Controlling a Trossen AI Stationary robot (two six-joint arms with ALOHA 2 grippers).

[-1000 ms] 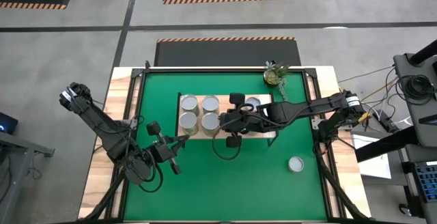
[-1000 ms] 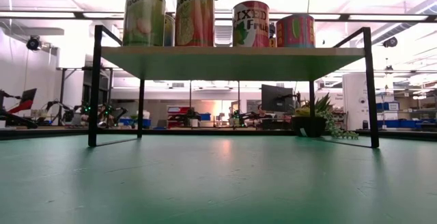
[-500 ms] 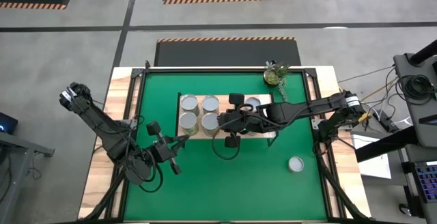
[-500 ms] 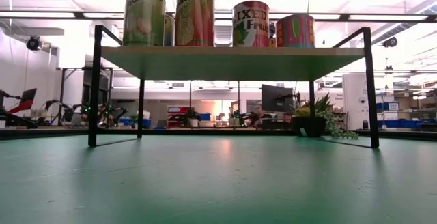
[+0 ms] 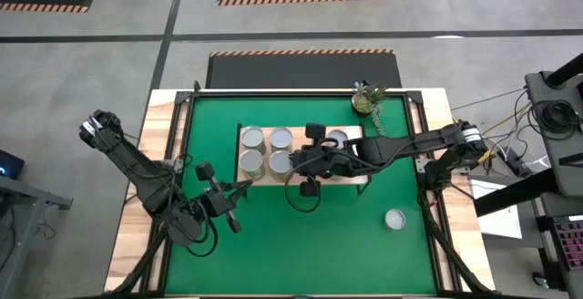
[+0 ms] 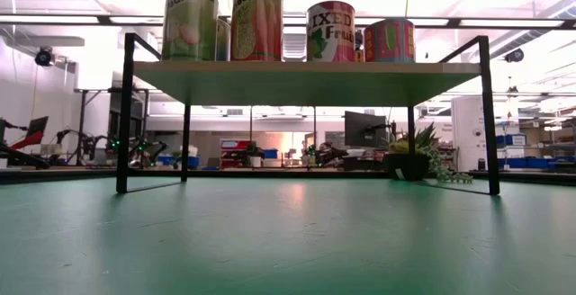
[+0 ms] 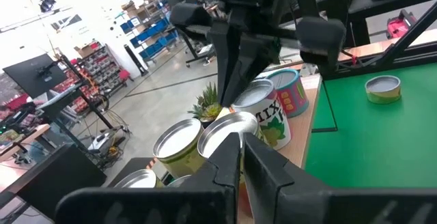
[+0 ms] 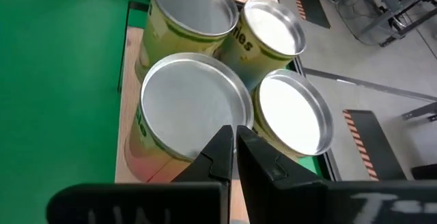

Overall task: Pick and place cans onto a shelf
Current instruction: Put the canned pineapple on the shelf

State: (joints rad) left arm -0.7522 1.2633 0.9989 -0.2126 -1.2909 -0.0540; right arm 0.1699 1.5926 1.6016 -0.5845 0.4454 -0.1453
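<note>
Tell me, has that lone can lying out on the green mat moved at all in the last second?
No. The lone can sits at the same spot on the green mat, equally far from the shelf in the high view.

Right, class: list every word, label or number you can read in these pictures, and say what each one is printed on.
"ears", cut off at the start: leftmost can on the shelf, low view.
"apple", cut off at the start: second can.
"IXED Fru", partly cut off: third can; in the left wrist view it shows "mix".
"les": a can's side, right wrist view.
Fourth can: label unreadable.
No numbers or signs are legible.
</note>
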